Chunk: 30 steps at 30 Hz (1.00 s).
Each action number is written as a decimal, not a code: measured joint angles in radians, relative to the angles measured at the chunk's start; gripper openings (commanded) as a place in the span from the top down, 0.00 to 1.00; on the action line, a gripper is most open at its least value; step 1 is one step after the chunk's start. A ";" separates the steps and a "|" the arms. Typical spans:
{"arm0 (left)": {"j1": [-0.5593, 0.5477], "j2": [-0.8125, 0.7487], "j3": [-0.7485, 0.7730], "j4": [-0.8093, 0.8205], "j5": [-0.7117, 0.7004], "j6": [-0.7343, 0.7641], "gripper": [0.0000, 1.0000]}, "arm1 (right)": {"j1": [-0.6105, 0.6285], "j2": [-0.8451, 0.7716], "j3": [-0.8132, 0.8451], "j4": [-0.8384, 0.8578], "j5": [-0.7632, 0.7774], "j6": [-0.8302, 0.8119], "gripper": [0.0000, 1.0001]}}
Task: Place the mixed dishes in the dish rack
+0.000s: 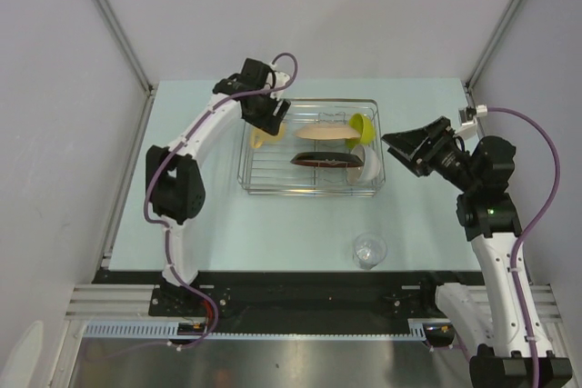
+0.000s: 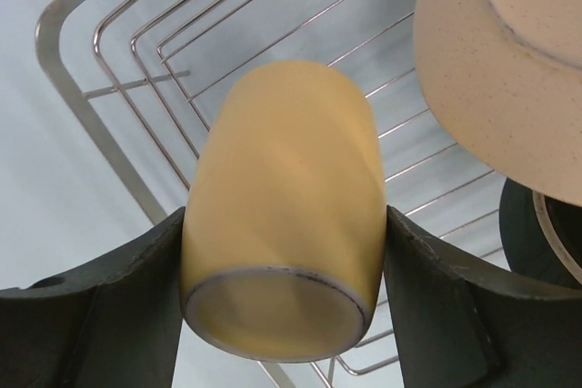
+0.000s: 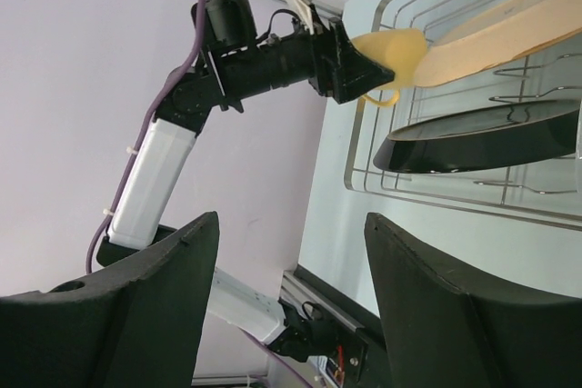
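While the left pincer [image 2: 284, 233] has the yellow mug [image 2: 282, 161] clamped across its body, base end toward the wrist camera, the mug hangs over the left end of the rack [image 1: 273, 190]. I can't tell if it's touching the wires yet. From the other wrist view the handle looks like it's pointing down.

Already standing on edge in the rack are the tan plate [image 1: 323, 131] and the dark plate [image 1: 327, 161]. The green bowl [image 1: 361, 124] and white bowl [image 1: 372, 166] are tucked at the right end. The only thing left outside is the little clear glass [image 1: 369, 250], upright on the counter [image 1: 273, 233], well apart from the rack and nearer the right arm. The right pincer [image 3: 291, 224] is spread wide with nothing in it, hovering just off the rack's right end.

Handling-wise, my guess is the mug is stiff, smooth and a bit hefty. A sideways squeeze on that curved wall could slip, so I'd lower it gently instead of dropping it onto the wire.

The glass looks light, slick and breakable. I'd pinch it over the rim, one finger inside and one outside, or across the body with light pressure.
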 measured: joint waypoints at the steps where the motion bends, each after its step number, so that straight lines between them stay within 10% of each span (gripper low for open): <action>1: -0.002 0.009 0.000 0.005 -0.005 0.003 1.00 | -0.001 -0.001 0.000 -0.003 0.000 -0.001 0.30; 20: -0.017 0.160 0.054 0.067 -0.073 0.030 0.98 | -0.005 -0.045 -0.006 -0.036 0.015 -0.025 0.29; 30: -0.018 0.183 0.071 0.077 -0.118 0.033 0.30 | -0.005 -0.063 -0.031 -0.043 0.015 -0.024 0.27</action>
